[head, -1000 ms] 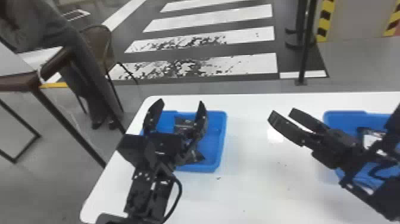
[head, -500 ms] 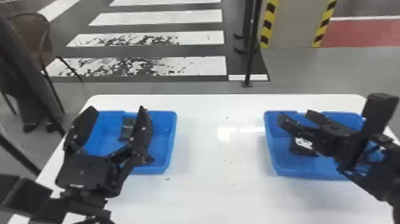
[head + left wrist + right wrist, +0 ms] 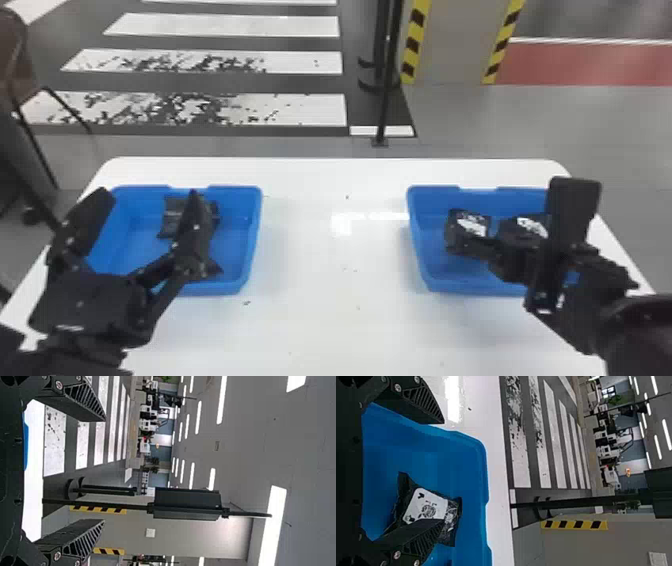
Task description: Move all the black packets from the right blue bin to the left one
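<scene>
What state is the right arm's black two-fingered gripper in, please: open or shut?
Open: the right gripper has its fingers wide apart, the right blue bin showing between them.

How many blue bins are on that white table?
2. The left bin sits at the left side of the white table, the right bin at its right. Both are partly covered; a third hidden one seems unlikely.

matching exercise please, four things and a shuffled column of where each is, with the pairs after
1. white-labelled packet
2. left gripper
3. table
4. right gripper

A. under both bins
B. open, at the left blue bin
C. open, over the right blue bin
D. lying inside the right blue bin

Pairs: 1-D, 2-B, 3-A, 4-C
</scene>
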Controlling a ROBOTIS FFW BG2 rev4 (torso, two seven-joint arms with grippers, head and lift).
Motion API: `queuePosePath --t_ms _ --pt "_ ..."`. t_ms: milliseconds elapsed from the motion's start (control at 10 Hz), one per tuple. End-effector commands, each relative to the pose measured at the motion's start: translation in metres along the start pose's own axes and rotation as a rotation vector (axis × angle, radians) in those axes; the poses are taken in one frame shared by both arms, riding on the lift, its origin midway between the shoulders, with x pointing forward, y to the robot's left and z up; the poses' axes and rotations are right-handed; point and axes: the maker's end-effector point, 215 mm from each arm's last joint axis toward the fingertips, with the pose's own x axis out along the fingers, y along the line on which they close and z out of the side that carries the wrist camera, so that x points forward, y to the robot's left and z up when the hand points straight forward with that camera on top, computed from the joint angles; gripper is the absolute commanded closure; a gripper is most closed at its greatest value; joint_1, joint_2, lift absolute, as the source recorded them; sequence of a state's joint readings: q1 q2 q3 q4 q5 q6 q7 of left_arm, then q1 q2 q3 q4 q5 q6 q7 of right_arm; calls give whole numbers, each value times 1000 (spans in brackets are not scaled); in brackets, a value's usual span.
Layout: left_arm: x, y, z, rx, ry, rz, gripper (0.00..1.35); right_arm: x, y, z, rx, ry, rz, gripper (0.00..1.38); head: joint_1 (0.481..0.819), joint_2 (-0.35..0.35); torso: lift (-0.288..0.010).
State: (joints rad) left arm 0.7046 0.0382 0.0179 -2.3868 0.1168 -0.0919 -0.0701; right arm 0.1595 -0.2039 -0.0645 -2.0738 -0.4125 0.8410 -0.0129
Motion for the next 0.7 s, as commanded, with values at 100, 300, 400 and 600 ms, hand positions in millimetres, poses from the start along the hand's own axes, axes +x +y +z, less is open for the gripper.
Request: queuePosePath --t_ms 100,300,400,600 --pt "-1 4 0 6 0 6 134 26 -20 -28 43 75 -41 151 695 -24 -140" --pt "0 4 1 5 -2 6 139 38 -34 -37 54 102 -85 156 695 -33 -140" --pt "-1 5 0 2 -1 10 139 43 -40 -41 63 116 -100 156 695 -42 -140" --pt "-1 5 0 2 -1 9 139 55 -48 -48 79 141 -109 156 695 -49 -140"
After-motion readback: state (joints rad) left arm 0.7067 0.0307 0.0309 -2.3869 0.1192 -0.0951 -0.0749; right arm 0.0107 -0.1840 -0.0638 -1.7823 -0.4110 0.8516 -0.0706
